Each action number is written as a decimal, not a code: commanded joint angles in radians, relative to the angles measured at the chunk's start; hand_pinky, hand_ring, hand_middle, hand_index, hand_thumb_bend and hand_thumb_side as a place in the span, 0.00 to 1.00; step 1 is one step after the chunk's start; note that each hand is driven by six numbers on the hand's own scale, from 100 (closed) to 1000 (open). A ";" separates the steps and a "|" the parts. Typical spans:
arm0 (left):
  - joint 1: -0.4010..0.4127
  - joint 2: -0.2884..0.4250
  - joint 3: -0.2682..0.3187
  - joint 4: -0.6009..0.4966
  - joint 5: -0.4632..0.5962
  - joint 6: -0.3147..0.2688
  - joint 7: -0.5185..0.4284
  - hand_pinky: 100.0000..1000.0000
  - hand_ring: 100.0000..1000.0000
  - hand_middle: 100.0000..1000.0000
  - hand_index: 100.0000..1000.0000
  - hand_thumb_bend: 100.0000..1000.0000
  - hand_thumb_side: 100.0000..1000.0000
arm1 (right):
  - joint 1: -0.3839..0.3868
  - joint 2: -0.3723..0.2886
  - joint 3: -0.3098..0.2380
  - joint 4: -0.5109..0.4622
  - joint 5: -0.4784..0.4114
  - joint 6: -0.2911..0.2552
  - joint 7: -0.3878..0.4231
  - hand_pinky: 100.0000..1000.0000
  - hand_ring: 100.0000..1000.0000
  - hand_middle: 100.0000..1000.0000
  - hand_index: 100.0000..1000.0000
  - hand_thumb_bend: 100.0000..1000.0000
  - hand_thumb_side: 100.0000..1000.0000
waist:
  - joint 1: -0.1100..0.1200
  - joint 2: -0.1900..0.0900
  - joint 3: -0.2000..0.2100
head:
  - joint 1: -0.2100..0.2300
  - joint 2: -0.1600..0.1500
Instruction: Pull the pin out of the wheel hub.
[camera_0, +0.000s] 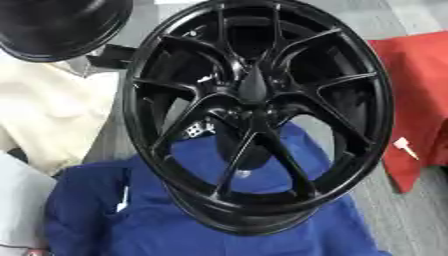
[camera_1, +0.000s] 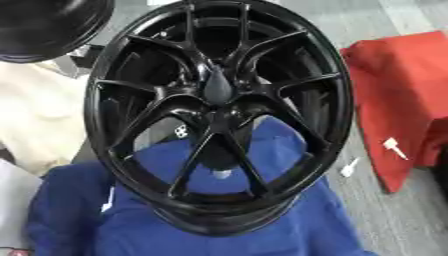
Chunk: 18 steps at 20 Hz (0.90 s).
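A large black multi-spoke wheel (camera_0: 258, 115) fills the middle of both views, resting on a blue cloth (camera_0: 96, 210). From its hub (camera_0: 249, 114) a dark cone-shaped pin (camera_0: 254, 84) sticks up toward the camera, tapering to a point. In the right eye view the same pin (camera_1: 217, 85) stands just above the hub's centre. Neither of my hands shows in either view, and nothing touches the pin.
A second black wheel (camera_0: 57, 25) lies at the top left, above a cream cloth (camera_0: 44, 115). A red cloth (camera_1: 398, 95) lies on the right with a small white piece (camera_1: 394, 147) on it. Another white piece (camera_1: 348, 167) lies on the grey floor (camera_0: 411, 215).
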 joint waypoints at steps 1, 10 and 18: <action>0.075 0.116 0.072 0.023 0.013 -0.010 0.085 0.63 0.52 0.36 0.48 0.00 0.33 | -0.012 -0.037 -0.017 -0.027 -0.003 -0.001 -0.007 0.67 0.51 0.58 0.65 0.00 0.87 | -0.006 -0.013 0.006 | 0.006 0.006; 0.315 0.130 0.142 0.078 0.008 -0.029 0.194 0.66 0.55 0.42 0.52 0.00 0.30 | -0.015 -0.033 -0.029 -0.043 -0.003 -0.002 -0.013 0.67 0.51 0.58 0.65 0.00 0.86 | -0.027 -0.007 0.019 | 0.020 0.006; 0.412 0.104 0.148 0.064 -0.126 -0.032 0.134 0.85 0.86 0.77 0.88 0.23 0.63 | -0.015 -0.026 -0.032 -0.044 -0.007 -0.002 -0.020 0.66 0.51 0.58 0.65 0.00 0.87 | -0.032 -0.003 0.019 | 0.030 0.006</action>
